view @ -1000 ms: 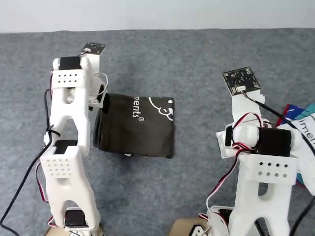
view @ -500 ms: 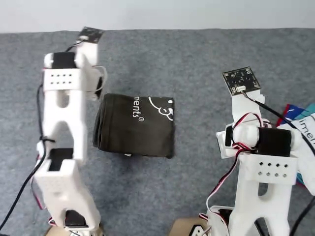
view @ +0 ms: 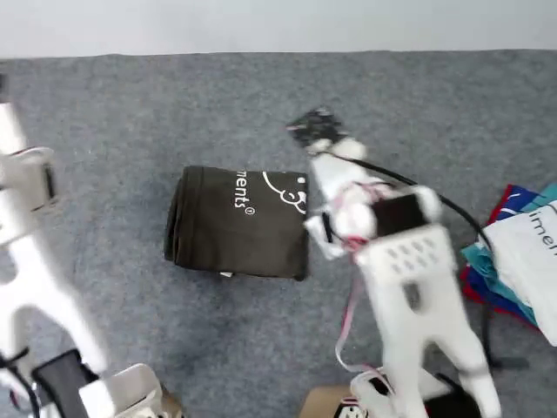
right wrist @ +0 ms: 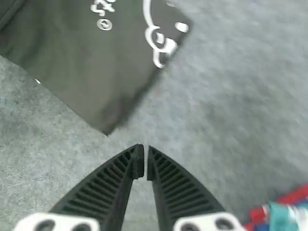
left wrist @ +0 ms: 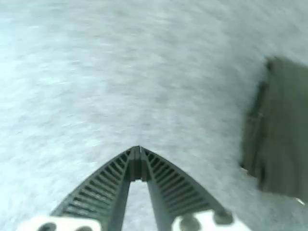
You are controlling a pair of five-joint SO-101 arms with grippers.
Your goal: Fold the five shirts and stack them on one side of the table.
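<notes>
A folded dark shirt (view: 239, 222) with white print lies on the grey felt table (view: 261, 104) near the middle. My right arm (view: 392, 244) stands right beside the shirt's right edge. Its gripper (right wrist: 142, 150) is shut and empty, hovering over bare felt just off the corner of the shirt (right wrist: 91, 57). My left arm (view: 30, 200) is at the far left edge. Its gripper (left wrist: 137, 153) is shut and empty above bare felt, and the dark shirt (left wrist: 279, 134) lies well off to one side of it.
A pile of folded shirts (view: 522, 252) in white, teal, blue and red lies at the right edge, and its corner (right wrist: 284, 211) shows in the right wrist view. The table's far edge meets a pale wall. A brown object (view: 322, 405) sits at the front.
The left arm pulled away from the shirt's left edge and swung out to the far left. The right arm swung left from the right side up to the shirt's right edge.
</notes>
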